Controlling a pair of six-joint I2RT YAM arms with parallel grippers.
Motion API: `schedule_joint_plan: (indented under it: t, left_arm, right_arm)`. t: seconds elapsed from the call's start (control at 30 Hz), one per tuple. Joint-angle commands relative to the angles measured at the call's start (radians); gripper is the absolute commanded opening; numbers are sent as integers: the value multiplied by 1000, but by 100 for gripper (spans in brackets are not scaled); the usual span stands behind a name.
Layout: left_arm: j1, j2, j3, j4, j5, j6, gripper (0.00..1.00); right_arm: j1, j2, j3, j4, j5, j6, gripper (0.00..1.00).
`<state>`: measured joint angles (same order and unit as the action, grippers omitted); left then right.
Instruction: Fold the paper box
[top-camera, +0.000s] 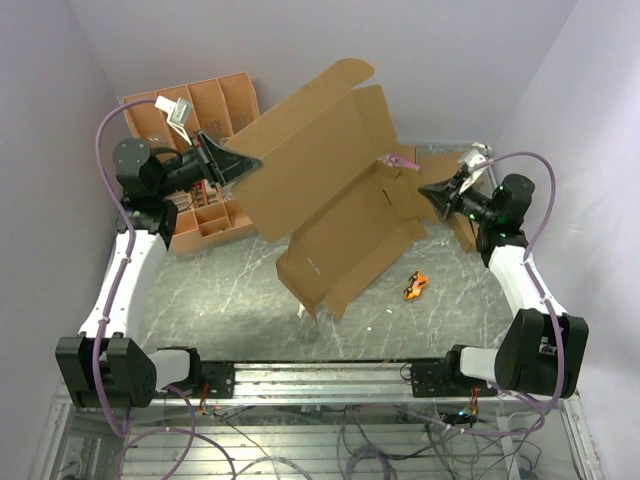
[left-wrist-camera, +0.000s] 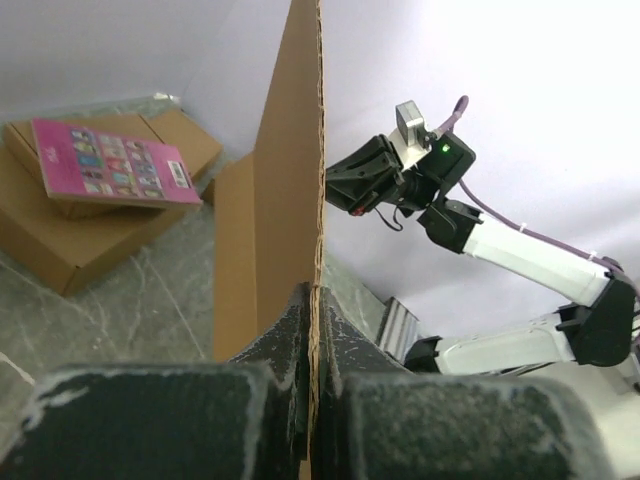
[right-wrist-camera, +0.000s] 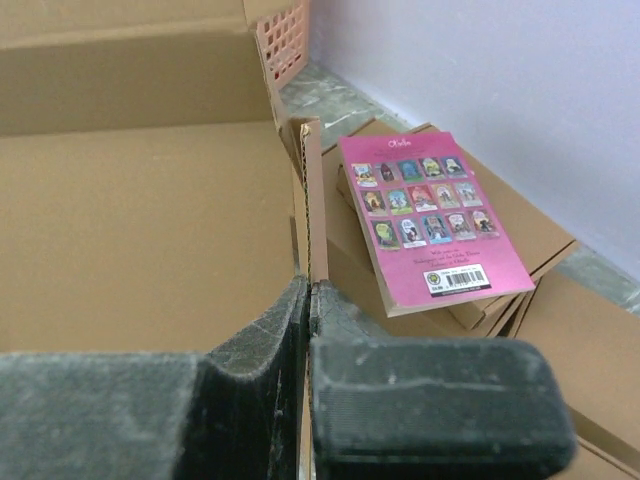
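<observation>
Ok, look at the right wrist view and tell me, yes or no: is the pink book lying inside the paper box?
No, the pink book lies on smaller brown boxes outside the paper box, past its side wall.

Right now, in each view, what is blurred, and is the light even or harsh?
Top external: soft, even light, no hard shadows, the box sharp. Left wrist: the left fingers, very near, are dark and blurred; the wall behind is washed out. Right wrist: the right fingers are blurred too, while the book is in focus.
</observation>
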<state>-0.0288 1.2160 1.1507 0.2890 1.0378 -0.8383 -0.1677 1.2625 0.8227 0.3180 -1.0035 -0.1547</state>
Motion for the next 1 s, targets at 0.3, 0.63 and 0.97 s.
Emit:
schedule_joint_plan:
  t: [0.3, 0.63, 0.97]
  left_arm:
    - [-65, 2, -177, 168, 1, -223, 7]
    - [-159, 56, -222, -64, -79, -63, 7]
    - [-156, 80, -240, -85, -113, -12, 7]
  right_arm:
    - [126, 69, -69, 184, 167, 189, 0]
    - [126, 109, -130, 199, 186, 229, 0]
    - [128, 120, -109, 129, 175, 163, 0]
